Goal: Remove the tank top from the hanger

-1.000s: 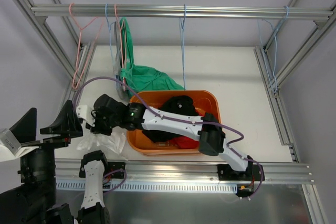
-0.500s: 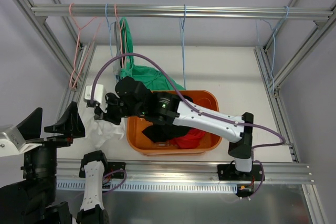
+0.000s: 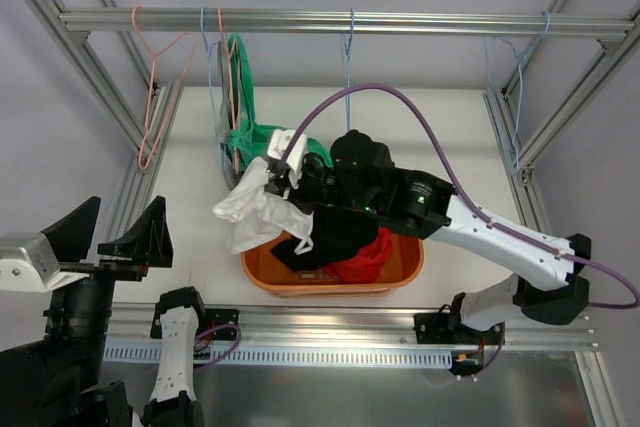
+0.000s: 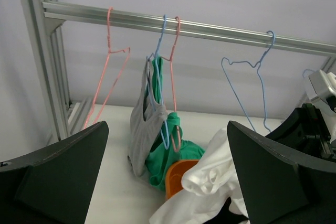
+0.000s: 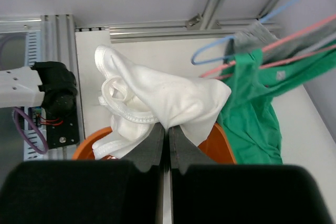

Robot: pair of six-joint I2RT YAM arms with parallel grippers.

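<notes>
Right now the right claw (image 3: 274,175) is clenched on a bunched fold of the white tank top (image 3: 256,211), its two fingers pressed together with the cloth pinched between them in the right wrist view. The shirt hangs loose below and out from the fingertips, clear of any hanger, its lower folds hanging over the far left corner of the orange basket (image 3: 405,269) that sits just under the claw. Dark and red clothes lie in the basket beneath the arm. Just beyond the claw, a green garment (image 5: 253,109) droops from a pink hanger (image 4: 175,75), its tail reaching down to the white surface (image 3: 450,137). Close beside it, a grey garment (image 4: 140,129) hangs on a blue hanger (image 4: 158,72). Both hangers hook over the aluminium rail (image 3: 400,22) above. The left claw (image 3: 112,233) is well off to the side, released, its black fingers spread wide and gripping nothing. It faces towards the rail.
</notes>
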